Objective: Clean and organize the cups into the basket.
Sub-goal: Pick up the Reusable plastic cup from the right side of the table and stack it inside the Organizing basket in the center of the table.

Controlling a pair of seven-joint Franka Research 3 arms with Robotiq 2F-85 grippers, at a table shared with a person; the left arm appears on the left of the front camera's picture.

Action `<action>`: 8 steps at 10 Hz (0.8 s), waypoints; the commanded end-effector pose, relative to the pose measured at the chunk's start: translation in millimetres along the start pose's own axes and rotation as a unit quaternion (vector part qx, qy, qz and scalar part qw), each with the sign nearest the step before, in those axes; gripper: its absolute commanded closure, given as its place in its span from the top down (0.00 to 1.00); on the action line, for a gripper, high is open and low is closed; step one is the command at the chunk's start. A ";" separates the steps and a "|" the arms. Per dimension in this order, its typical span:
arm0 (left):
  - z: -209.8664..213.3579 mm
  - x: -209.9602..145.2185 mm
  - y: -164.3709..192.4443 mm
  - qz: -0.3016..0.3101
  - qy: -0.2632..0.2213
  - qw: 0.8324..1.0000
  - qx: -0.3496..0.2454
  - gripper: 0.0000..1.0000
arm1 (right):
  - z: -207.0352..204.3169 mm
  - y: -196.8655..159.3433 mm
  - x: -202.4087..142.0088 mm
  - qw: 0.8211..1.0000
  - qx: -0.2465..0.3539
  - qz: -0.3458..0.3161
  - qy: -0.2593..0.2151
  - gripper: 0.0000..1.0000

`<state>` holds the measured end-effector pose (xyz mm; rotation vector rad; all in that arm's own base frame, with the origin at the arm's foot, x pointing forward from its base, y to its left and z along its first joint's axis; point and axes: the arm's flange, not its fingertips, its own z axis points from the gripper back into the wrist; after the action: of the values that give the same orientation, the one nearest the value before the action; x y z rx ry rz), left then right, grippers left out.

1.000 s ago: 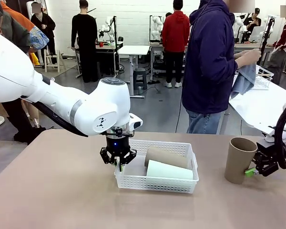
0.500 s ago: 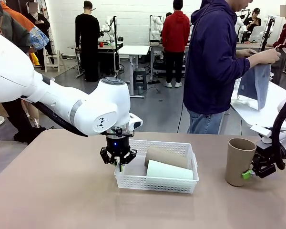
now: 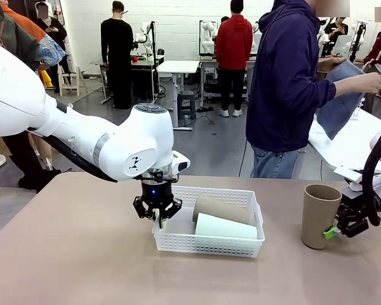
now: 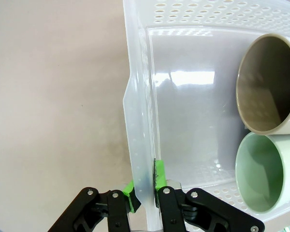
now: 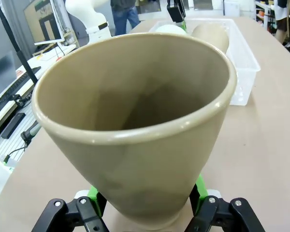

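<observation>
Cups stand as follows: one tan-brown cup and the mint cup lie on their sides, side by side, in the white basket at mid-desk, and the second tan-brown cup stands upright near the desk's right edge. The left arm reaches in over the desk, its left hand pointing straight down and clenched on the basket's left end wall. The right hand lies low and level, clamped on the upright cup's lower part.
</observation>
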<state>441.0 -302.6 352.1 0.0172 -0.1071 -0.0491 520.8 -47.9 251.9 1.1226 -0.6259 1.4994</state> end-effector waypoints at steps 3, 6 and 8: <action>2.0 -1.8 1.3 -0.001 -0.003 1.000 0.000 0.00 | 30.3 26.3 81.3 0.985 -0.132 -0.024 -0.105 0.05; 2.0 -1.8 1.3 -0.001 -0.003 1.000 0.000 0.00 | 48.9 40.8 162.6 0.987 -0.122 -0.051 -0.094 0.05; 2.0 -1.8 1.3 -0.001 -0.003 1.000 0.000 0.00 | 48.8 43.0 189.7 0.987 -0.125 -0.074 -0.063 0.05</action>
<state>441.1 -302.6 352.0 0.0172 -0.1070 -0.0490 506.0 -22.4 454.0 1.0778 -0.8346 1.2070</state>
